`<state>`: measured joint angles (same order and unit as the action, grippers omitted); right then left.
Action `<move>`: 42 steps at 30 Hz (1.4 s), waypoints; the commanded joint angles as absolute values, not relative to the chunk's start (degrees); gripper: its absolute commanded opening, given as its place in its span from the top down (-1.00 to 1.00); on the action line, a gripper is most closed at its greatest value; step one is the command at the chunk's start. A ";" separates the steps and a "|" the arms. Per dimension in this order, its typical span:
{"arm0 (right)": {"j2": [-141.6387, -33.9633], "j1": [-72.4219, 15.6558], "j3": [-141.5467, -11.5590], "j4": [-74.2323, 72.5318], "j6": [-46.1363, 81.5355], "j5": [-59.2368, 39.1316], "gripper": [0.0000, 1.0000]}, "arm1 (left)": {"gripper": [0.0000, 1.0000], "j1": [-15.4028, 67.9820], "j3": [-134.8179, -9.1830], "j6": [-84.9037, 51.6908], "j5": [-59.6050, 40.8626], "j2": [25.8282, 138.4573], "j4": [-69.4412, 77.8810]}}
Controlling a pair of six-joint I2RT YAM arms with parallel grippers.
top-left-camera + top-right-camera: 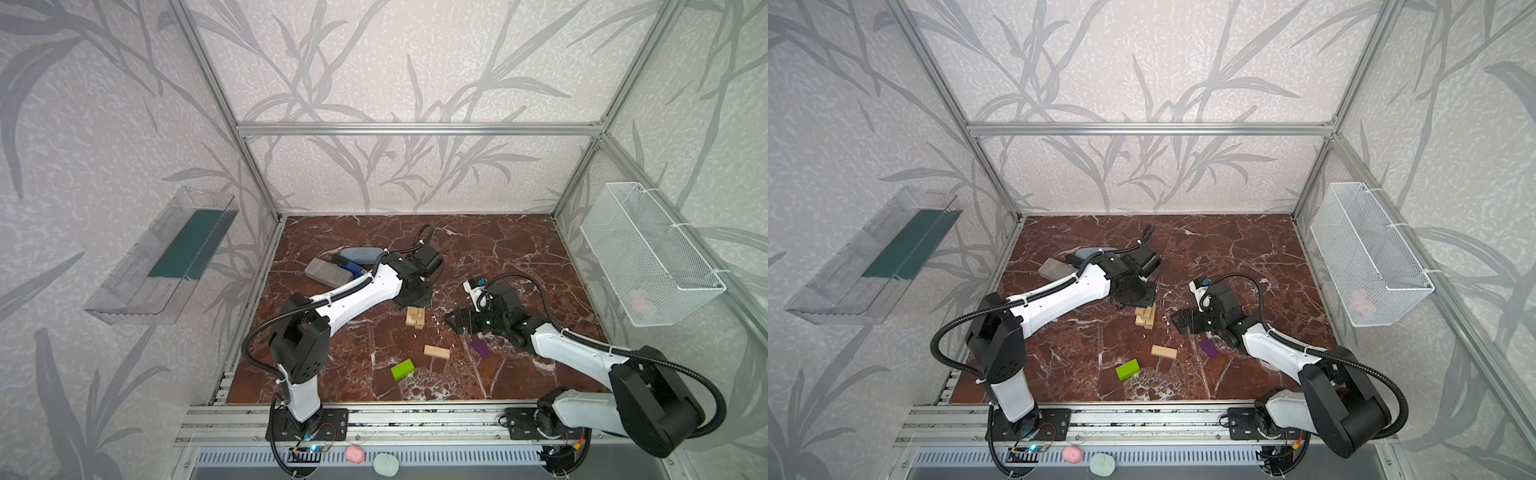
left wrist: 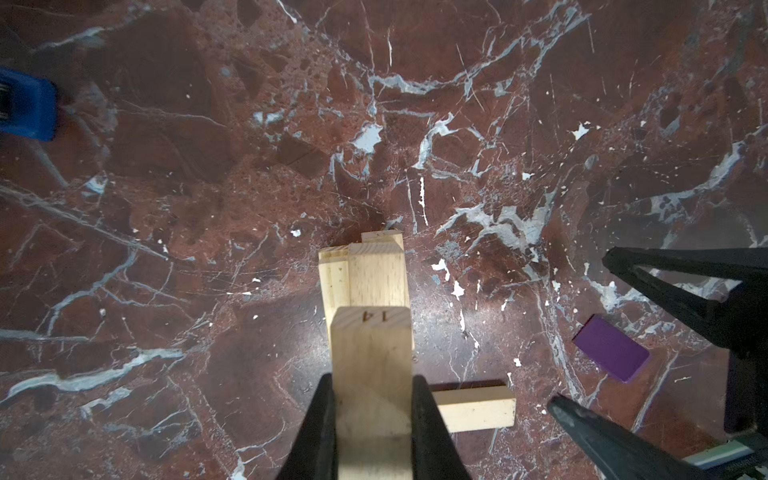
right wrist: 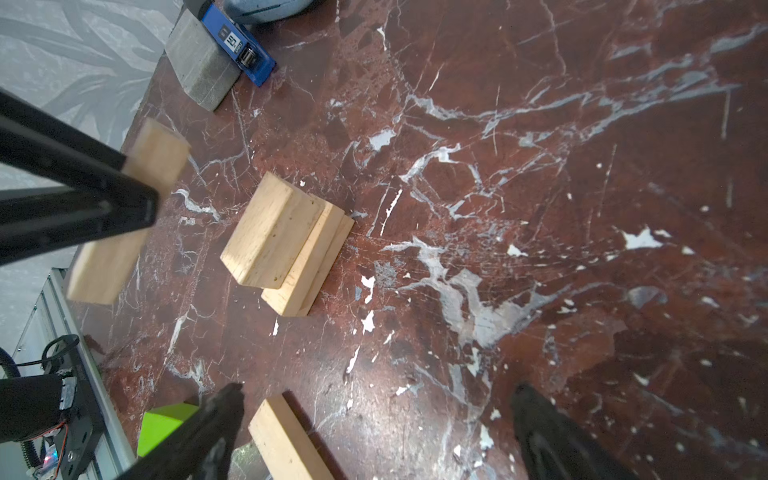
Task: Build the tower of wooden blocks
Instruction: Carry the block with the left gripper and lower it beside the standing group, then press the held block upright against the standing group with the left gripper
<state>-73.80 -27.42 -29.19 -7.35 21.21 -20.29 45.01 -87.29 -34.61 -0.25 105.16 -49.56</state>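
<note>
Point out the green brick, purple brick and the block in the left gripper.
green brick (image 1: 402, 368): in a top view, top face.
purple brick (image 2: 611, 348): left wrist view, top face.
held wood block (image 2: 371, 349): left wrist view, numbered face.

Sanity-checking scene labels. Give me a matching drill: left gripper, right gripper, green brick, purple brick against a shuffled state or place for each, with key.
1. left gripper
2. right gripper
3. green brick
4. purple brick

A. lies flat, close beside the right gripper
B. jaws shut on a pale wood block
C. of all the blocks, nearest the front edge of the table
D. jaws wide apart, nothing between them

Pairs: 1-B, 2-D, 3-C, 4-A
</note>
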 commanded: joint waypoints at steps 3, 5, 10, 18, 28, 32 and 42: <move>-72.84 -27.16 -28.34 -9.58 21.47 -20.65 -0.98 | 0.95 45.10 -90.66 -35.60 1.41 108.79 -53.17; -72.51 -27.16 -28.31 -9.58 21.40 -20.41 -0.98 | 0.95 45.09 -90.62 -35.86 1.24 109.28 -52.71; -71.73 -27.15 -27.87 -9.75 21.36 -20.06 -0.98 | 0.95 44.58 -90.53 -36.06 2.11 110.11 -52.30; -71.63 -27.16 -27.84 -9.73 21.37 -19.96 -0.98 | 0.95 43.77 -91.05 -35.69 1.80 111.65 -51.99; -71.54 -27.06 -27.83 -9.84 21.36 -19.62 -0.98 | 0.94 43.25 -91.76 -34.63 2.55 112.50 -51.97; -71.63 -27.06 -27.84 -9.84 21.36 -19.62 -0.98 | 0.94 43.12 -92.09 -34.95 2.16 112.65 -51.89; -71.46 -26.89 -27.81 -9.67 21.36 -19.42 -0.98 | 0.94 43.33 -92.37 -35.24 0.98 112.50 -51.95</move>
